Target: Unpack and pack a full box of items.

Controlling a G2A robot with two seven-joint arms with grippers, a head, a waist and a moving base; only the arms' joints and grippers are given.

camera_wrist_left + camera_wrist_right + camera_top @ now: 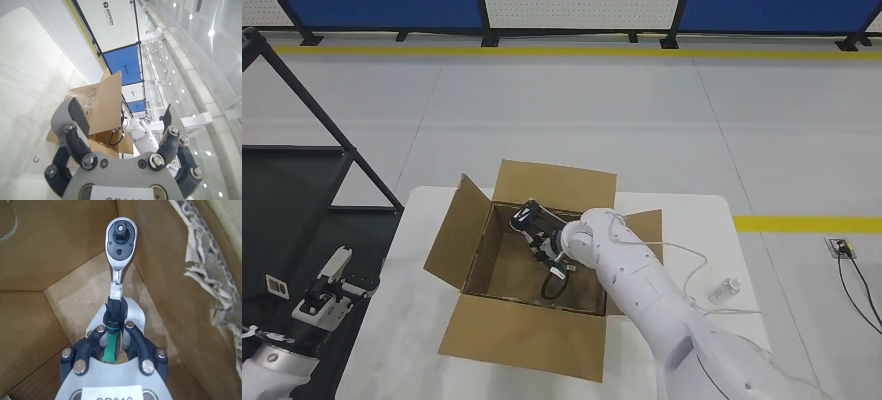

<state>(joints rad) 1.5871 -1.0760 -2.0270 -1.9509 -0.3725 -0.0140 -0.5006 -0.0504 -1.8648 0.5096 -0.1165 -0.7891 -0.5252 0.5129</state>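
Box: a brown cardboard box point(527, 330) stands open on the white table point(682, 215) with its four flaps folded outward. The paper is torn and ragged along one inner wall point(208, 256).
Wrench: a ratchet wrench point(121, 239) with a chrome head, a square drive, a green and black handle and white tape round its neck. It is inside the box, with its head pointing at a bottom corner.
Right gripper: the right gripper point(115, 311) is down inside the box, jaws pinching the wrench handle.
Left gripper: the left gripper point(122, 109) sits beyond the table's left edge, well apart from the box. Its jaws are spread wide with nothing between them.
Bottle: a small clear bottle point(724, 291) lies on the table to the right of the box, not touching it.
Print: black handling symbols point(91, 90), among them a pair of upward arrows, mark the box's outer side. A white sticker point(113, 393) on the right gripper's base has its lettering cut off. The blue and white panels point(130, 70) behind carry a small logo.
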